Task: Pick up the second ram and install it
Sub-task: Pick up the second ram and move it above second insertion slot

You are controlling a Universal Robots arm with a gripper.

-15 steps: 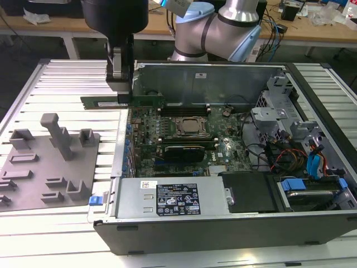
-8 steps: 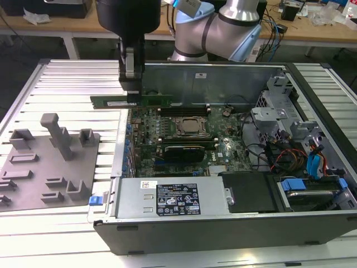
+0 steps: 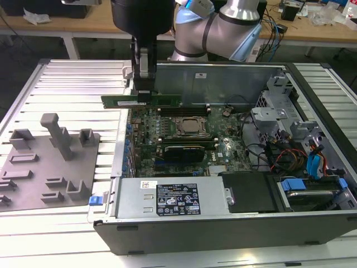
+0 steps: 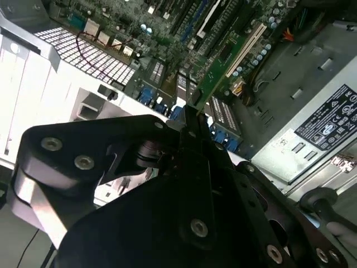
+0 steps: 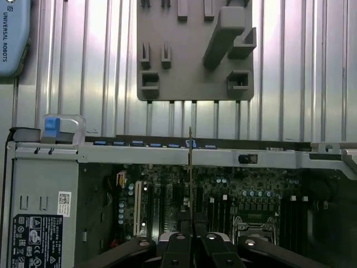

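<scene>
We log the arm pointing straight down, gripper (image 3: 145, 96) jaws clamped mid-length on the second ram (image 3: 116, 101), which hangs level, raised above the motherboard (image 3: 184, 142) in the open case.

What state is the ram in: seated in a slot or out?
Out. The gripper holds the ram level in the air above the motherboard, not seated.
</scene>
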